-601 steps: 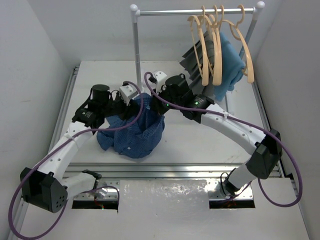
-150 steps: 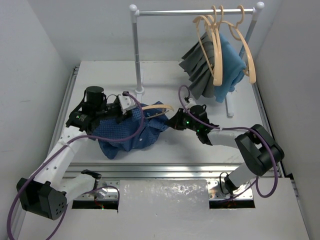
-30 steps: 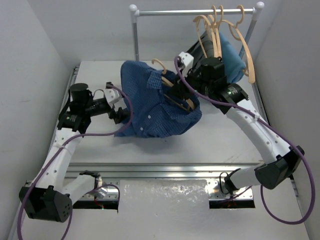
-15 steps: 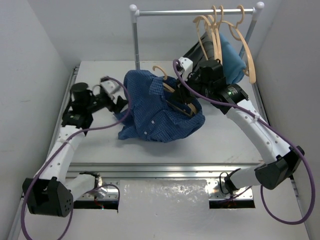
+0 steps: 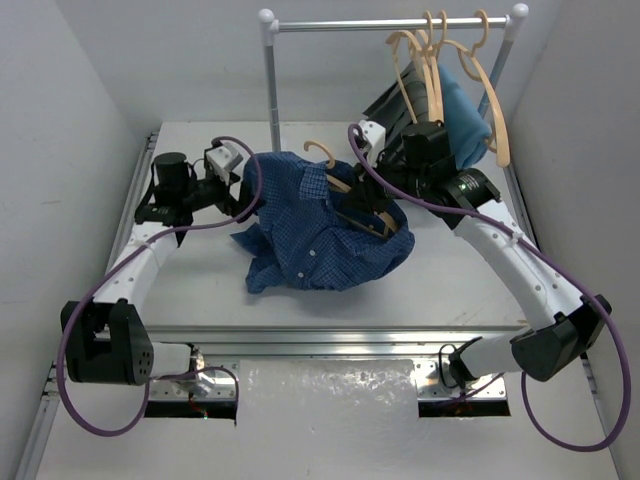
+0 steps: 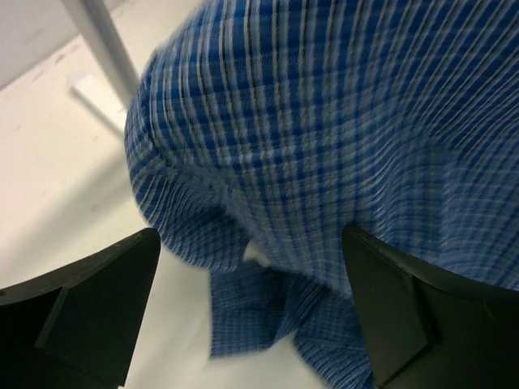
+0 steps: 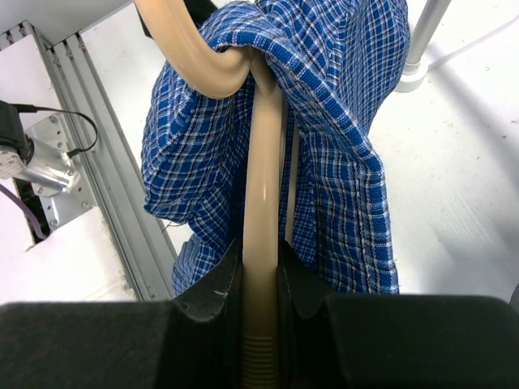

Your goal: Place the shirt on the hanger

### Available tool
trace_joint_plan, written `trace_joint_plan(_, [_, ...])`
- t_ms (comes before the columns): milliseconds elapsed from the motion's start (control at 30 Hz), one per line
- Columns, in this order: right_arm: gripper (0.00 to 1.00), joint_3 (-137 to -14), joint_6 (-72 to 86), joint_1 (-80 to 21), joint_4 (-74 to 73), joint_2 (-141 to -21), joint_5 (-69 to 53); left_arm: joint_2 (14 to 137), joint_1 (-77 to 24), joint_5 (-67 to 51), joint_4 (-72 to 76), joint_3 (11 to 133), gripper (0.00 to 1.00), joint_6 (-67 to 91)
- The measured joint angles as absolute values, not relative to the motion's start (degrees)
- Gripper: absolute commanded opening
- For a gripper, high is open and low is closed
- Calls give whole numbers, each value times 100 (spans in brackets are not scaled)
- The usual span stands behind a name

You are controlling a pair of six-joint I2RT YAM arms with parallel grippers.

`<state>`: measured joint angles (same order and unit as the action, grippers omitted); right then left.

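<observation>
Shirt (image 5: pixel 320 235) on hanger (image 7: pixel 263 186) | right end effector (image 7: pixel 261 279) clamps hanger | left end effector (image 6: pixel 251 235) apart | rack post (image 5: pixel 272 100) behind

Dark blue check on pale tan, set among black, white and purple.

The shirt (image 5: pixel 310 240) is patterned with a fine check of dark blue crossed by paler blue and white lines. The hanger (image 7: pixel 263 203) is coloured a plain pale tan, as are the spare hangers (image 5: pixel 437 110) on the silver-and-white rail (image 5: pixel 380 23). A plain lighter blue cloth (image 5: pixel 465 115) and a dark grey pleated garment (image 5: pixel 385 100) are seen beside them. The left gripper (image 6: pixel 247 275) and the right gripper (image 7: pixel 261 300) are finished in matt black. The arm links (image 5: pixel 520 260) are done in white and black, the cables (image 5: pixel 258 178) in purple and the table (image 5: pixel 200 280) in off-white.
</observation>
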<state>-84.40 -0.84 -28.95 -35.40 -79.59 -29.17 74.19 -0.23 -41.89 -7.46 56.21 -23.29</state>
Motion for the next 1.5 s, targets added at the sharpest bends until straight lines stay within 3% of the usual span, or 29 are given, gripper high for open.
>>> trace_joint_plan(300, [0,-8287,-36,-2895,-3470,-7937,-2917,7513,-34,-4737,336,5621,69,-1002])
trace_joint_plan(400, [0,-8287,23,-2895,-3452,-7937,-2923,7808,-34,-4866,416,5612,49,-770])
trace_joint_plan(433, [0,-8287,32,-2895,-3452,-7937,-2928,7902,-34,-4873,427,5599,23,-694])
trace_joint_plan(467, [0,-8287,45,-2895,-3452,-7937,-2932,7981,-34,-4866,421,5577,4,-596])
trace_joint_plan(500, [0,-8287,51,-2895,-3452,-7937,-2939,8038,-34,-4823,408,5564,0,-548])
trace_joint_plan(833, [0,-8281,106,-2869,-3505,-7929,-2639,8058,508,-4375,873,5518,0,56])
trace_joint_plan(1433, [0,-8254,309,-2853,-3605,-7732,-2558,8084,1592,-5052,1118,5363,0,54])
trace_joint_plan(1467, [0,-8256,340,-2853,-3605,-7732,-2563,8088,1619,-5168,1087,5354,2,-25])
trace_joint_plan(1500, [0,-8256,370,-2853,-3603,-7732,-2571,8066,1616,-5295,1068,5332,18,-145])
